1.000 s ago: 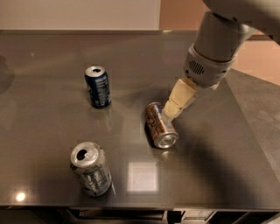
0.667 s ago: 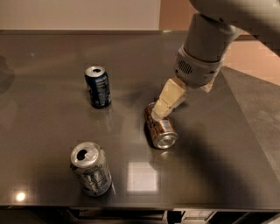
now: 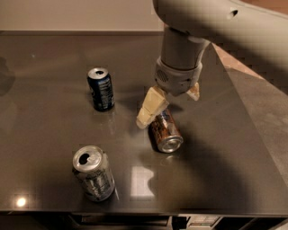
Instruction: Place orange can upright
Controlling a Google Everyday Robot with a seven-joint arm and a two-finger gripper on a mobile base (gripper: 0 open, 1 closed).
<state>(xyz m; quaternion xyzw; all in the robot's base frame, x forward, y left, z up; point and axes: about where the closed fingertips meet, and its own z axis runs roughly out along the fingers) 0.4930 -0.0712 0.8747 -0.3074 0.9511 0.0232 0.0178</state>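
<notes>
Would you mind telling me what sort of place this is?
Probably an office break-room or test counter: a dark glossy countertop against a pale wall, holding a blue can, a silver can and an orange can lying beneath the open claw.

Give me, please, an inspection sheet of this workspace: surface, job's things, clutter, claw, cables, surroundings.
Surface: dark glossy table, with light glare near the front edge.
Job's things: orange can lies on its side, silver end toward the front; not yet upright.
Clutter: blue can stands at the back, silver can stands near the front edge; both are apart from the orange can.
Claw: claw is open, low over the orange can's far end, with one finger on each side.
Cables: nothing seen.
Surroundings: pale wall behind the table; grey floor beside it.
</notes>
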